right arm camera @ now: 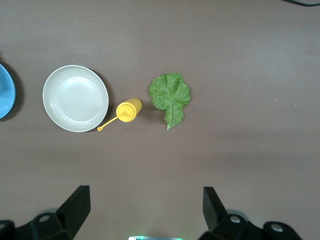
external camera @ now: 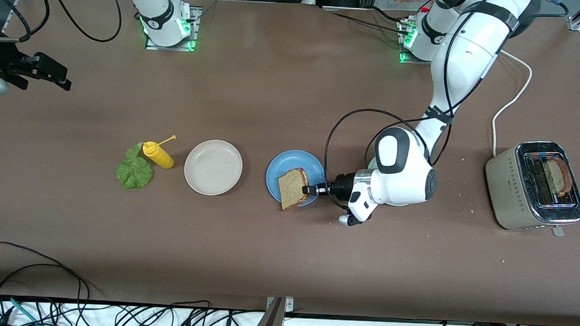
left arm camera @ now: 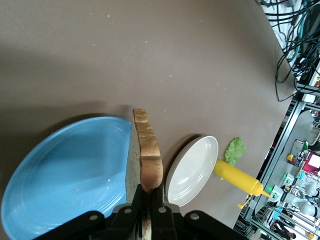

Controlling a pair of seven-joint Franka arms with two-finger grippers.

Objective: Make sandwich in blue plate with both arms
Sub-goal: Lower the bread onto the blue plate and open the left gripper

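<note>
One brown bread slice (external camera: 293,188) stands tilted on edge over the blue plate (external camera: 290,163), reaching past the rim nearest the front camera. My left gripper (external camera: 313,188) is shut on its crust at the side toward the left arm's end. In the left wrist view the gripper (left arm camera: 150,192) pinches the upright bread slice (left arm camera: 147,150) beside the blue plate (left arm camera: 65,170). A second bread slice (external camera: 557,176) sits in the toaster. The lettuce leaf (external camera: 134,169) lies flat toward the right arm's end. My right gripper (right arm camera: 145,192) hangs open and empty high over the table, with the lettuce leaf (right arm camera: 170,97) off to one side.
A beige plate (external camera: 213,167) lies between the blue plate and a yellow squeeze bottle (external camera: 158,154), which lies beside the lettuce. The toaster (external camera: 511,190) stands at the left arm's end, its white cord running toward the arm bases. Cables line the table's near edge.
</note>
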